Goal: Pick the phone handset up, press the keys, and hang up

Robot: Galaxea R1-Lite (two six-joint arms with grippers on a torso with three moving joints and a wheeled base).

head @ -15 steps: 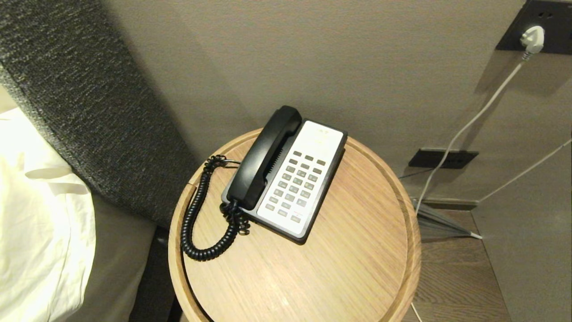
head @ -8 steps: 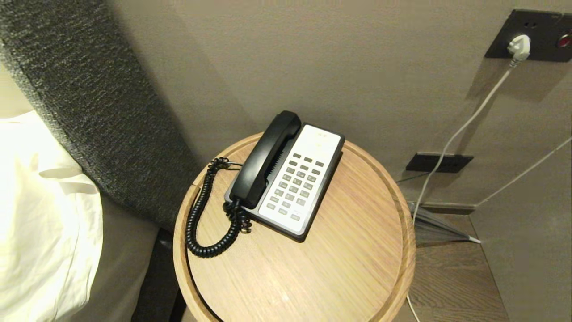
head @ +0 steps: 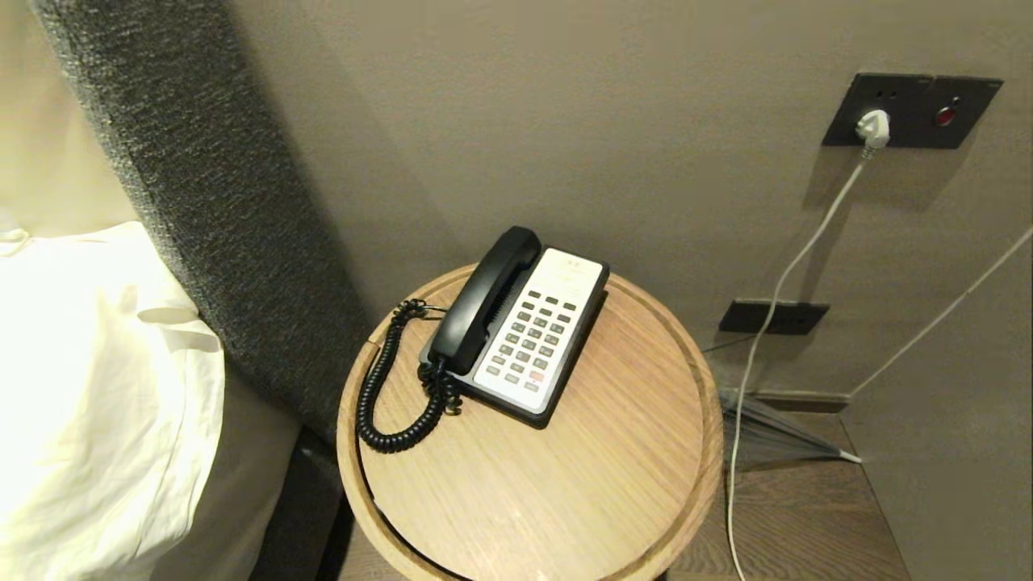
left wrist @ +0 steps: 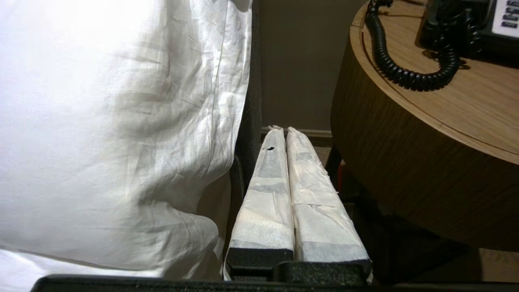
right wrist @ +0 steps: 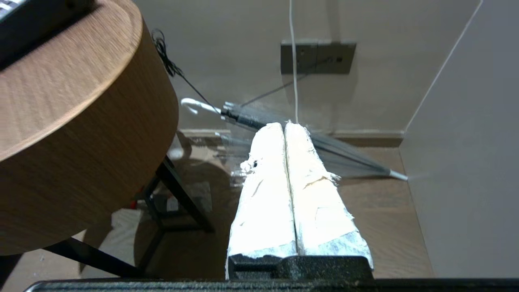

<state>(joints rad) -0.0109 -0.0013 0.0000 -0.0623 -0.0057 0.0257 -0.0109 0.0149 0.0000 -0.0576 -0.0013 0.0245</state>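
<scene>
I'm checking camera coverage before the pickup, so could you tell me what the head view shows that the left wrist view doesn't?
Only the head view shows the whole handset resting on the phone base, plus the wall plug. Only the left wrist view shows the left gripper, jaws shut, low between the bed sheet and the table. Both show the coiled cord and the round wooden table.

A round wooden desk (head: 613,452) stands by a brown wall (head: 646,121). A white pillow (head: 97,387) lies on the bed, next to a dark grey headboard (head: 210,202). A white plug (head: 871,127) sits in a black socket plate (head: 912,110), and its white wire (head: 763,323) hangs down to the wooden floor (head: 807,516). A see-through umbrella (right wrist: 308,138) lies on the floor just past the right fingers (right wrist: 263,178). The pillow is beside the left fingers (left wrist: 267,194).
</scene>
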